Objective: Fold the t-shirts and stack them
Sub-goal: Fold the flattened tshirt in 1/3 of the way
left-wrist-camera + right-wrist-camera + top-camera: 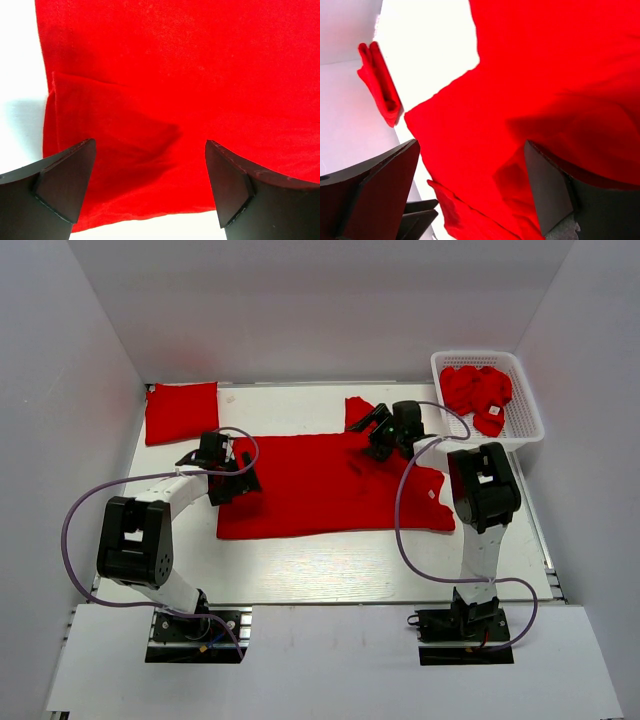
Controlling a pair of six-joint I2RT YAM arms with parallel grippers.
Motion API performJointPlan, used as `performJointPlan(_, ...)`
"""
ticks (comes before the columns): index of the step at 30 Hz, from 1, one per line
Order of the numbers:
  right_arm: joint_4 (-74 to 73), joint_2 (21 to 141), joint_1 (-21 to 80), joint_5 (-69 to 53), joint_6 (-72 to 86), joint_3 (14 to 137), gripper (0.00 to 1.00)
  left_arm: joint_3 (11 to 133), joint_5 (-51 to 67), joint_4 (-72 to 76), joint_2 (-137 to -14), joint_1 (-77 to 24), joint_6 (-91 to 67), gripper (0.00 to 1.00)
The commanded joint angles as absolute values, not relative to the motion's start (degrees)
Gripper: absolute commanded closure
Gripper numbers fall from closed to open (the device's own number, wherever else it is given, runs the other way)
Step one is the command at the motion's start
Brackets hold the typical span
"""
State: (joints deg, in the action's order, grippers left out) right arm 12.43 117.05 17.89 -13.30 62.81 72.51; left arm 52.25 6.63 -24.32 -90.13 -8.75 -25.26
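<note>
Red t-shirt (330,490) lies spread flat mid-surface (340,570), long side running L–R, one sleeve (357,410) sticking out at the far edge. L gripper (240,483) sits over the shirt's L edge, fingers spread wide, cloth showing under the gap; can't tell if touching. R gripper (382,437) is over the far edge by the sleeve, fingers likewise apart, nothing pinched. Folded red t-shirt (182,413) in far-L corner, just a small gap from the spread one. More red t-shirts (476,390) crumpled in white mesh basket (522,430), far-R corner.
</note>
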Motion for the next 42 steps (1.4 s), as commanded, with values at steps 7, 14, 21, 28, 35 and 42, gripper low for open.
performJointPlan(7, 5.65, 113.13, 18.46, -13.18, 44.96, 78.13, 0.10, 53.96, 8.26, -23.20, -87.89, -8.61, -24.52, 0.00)
performJointPlan(14, -3.34, 106.53, 18.90, -14.67, 28.41, 72.01, 0.10, 54.49, 6.60, -23.20, -86.14, -8.61, -24.52, 0.00)
performJointPlan(21, -0.62, 109.24, 20.12, -27.74, 27.68, 69.34, 0.10, 55.01, 6.06, -22.59, -86.13, -8.61, -24.52, 0.00)
performJointPlan(28, 2.72, 115.92, 21.88, -31.55, 29.96, 74.62, 0.10, 58.10, 5.89, -22.59, -86.84, -8.61, -24.52, 0.00)
performJointPlan(35, 5.62, 118.92, 23.11, -27.35, 34.54, 76.91, 0.10, 58.71, 5.27, -23.20, -87.45, -8.61, -24.52, 0.00)
performJointPlan(42, 1.41, 114.08, 22.94, -8.71, 28.49, 83.57, 0.10, 64.07, -0.69, -24.96, -90.08, -8.09, -24.52, 0.00)
